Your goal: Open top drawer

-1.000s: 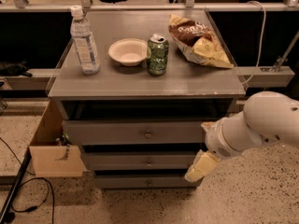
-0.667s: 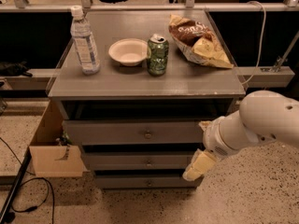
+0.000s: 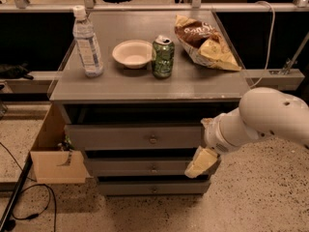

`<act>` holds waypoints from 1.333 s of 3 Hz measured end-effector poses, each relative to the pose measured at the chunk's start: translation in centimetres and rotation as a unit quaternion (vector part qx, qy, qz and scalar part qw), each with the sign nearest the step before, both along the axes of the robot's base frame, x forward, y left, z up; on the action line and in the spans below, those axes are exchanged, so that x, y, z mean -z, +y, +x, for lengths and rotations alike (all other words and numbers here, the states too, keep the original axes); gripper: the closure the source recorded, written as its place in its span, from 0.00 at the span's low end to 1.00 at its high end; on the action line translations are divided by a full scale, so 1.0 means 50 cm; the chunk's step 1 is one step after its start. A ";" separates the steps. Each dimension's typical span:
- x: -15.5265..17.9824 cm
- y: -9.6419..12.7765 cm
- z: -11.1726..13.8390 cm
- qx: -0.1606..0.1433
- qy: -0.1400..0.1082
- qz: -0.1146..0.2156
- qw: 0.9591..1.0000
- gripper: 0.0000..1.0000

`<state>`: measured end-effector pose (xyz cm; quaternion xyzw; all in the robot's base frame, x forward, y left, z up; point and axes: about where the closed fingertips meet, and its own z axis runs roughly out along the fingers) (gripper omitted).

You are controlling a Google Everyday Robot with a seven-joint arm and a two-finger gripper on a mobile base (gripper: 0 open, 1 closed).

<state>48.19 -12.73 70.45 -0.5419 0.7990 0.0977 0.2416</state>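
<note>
The top drawer (image 3: 120, 137) sits just under the grey tabletop (image 3: 145, 87), with a dark gap above its front and a small knob (image 3: 153, 139) at its centre. The hand (image 3: 202, 162) hangs before the right end of the middle drawer (image 3: 135, 166); it is wide open. On the tabletop stand a water bottle (image 3: 88, 42), a bowl (image 3: 132, 53), a green can (image 3: 162, 57) and a chip bag (image 3: 205, 42). A cardboard box (image 3: 54, 166) rests on the speckled floor (image 3: 251, 202) at the left.
</note>
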 end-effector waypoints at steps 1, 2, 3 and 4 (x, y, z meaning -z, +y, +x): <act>0.054 0.005 0.076 0.004 -0.015 0.014 1.000 0.00; 0.053 0.005 0.076 0.004 -0.015 0.014 1.000 0.00; 0.055 0.012 0.113 0.003 -0.028 0.008 1.000 0.00; 0.060 0.016 0.140 0.002 -0.037 0.005 0.999 0.00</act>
